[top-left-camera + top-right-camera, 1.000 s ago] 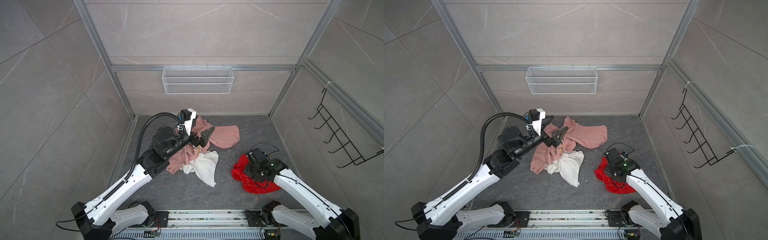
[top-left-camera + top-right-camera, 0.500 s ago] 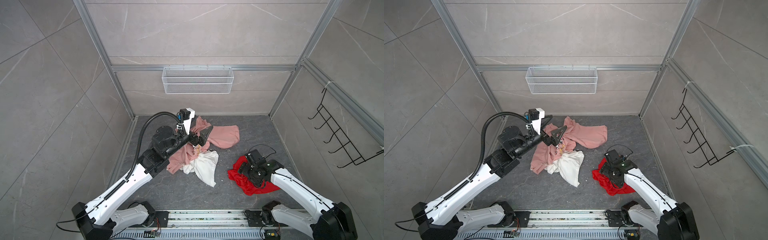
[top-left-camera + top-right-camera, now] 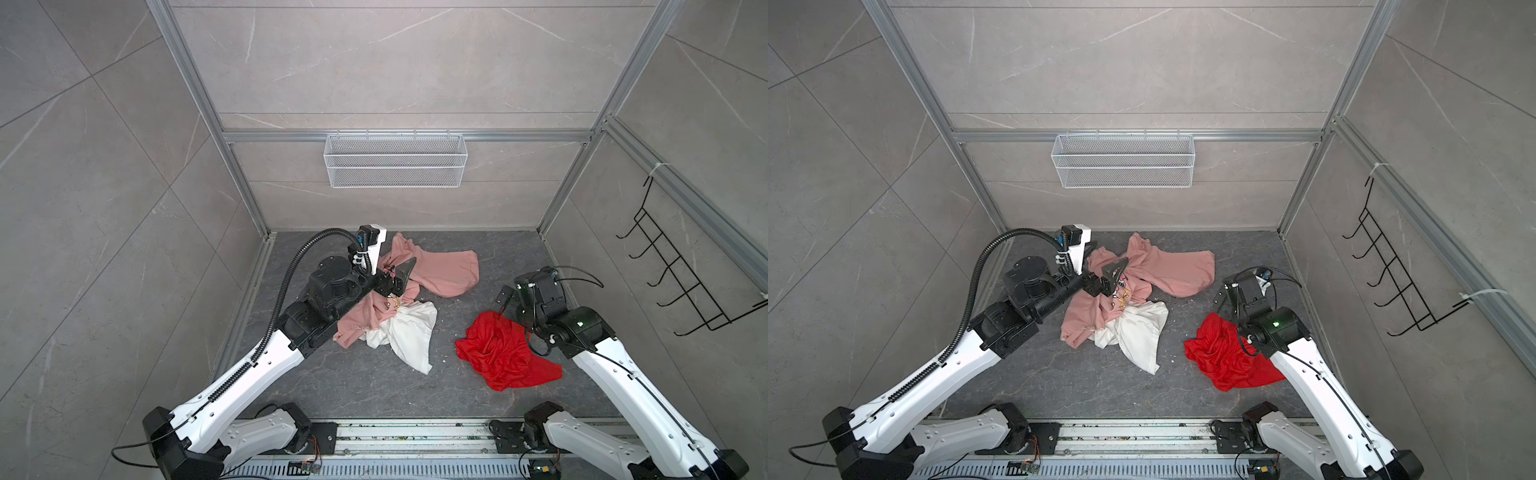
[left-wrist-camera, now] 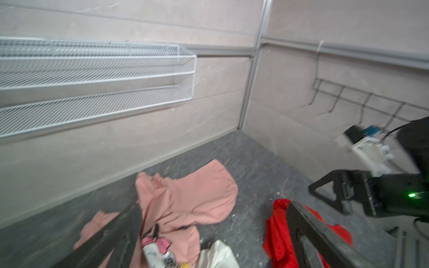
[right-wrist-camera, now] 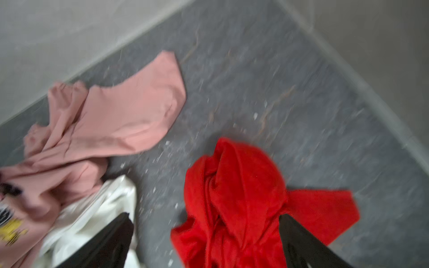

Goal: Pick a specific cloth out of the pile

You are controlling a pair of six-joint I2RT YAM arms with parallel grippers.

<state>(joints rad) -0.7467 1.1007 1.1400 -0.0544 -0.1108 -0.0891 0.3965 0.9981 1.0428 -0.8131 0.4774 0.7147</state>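
The cloth (image 3: 498, 357), bright red and crumpled, lies on the floor (image 3: 353, 386) to the right of the pile (image 3: 370, 322), with a strip of bare floor between them. The right gripper (image 3: 503, 300) hangs over the cloth's far edge. In the right wrist view its fingers (image 5: 297, 241) stand wide apart on either side of the red folds and pinch nothing.

The pile is a pink sweatshirt (image 3: 440, 272) with a white cloth (image 3: 409, 334) lying against its near side. The left gripper (image 3: 1115, 276) is above the sweatshirt, jaws likewise spread, gripping nothing.

A white mesh basket (image 3: 395, 166) hangs on the back wall. All three garments are down on the floor, not in it. A black hook rack (image 3: 681, 274) is fixed to the right wall.

The sweatshirt carries a cartoon print (image 4: 157, 246) with a pink bow. Yellow marks (image 5: 11, 229) beside it may be lettering, but they are too blurred to read. A white label (image 4: 369, 145) near the right arm's camera has print that cannot be made out.

Both wrist views show the print close up. The left one also shows the right gripper from the side, clear of the cloth. The right wrist view is smeared but shows the gap between pile and cloth plainly. Both top views show the whole rack.
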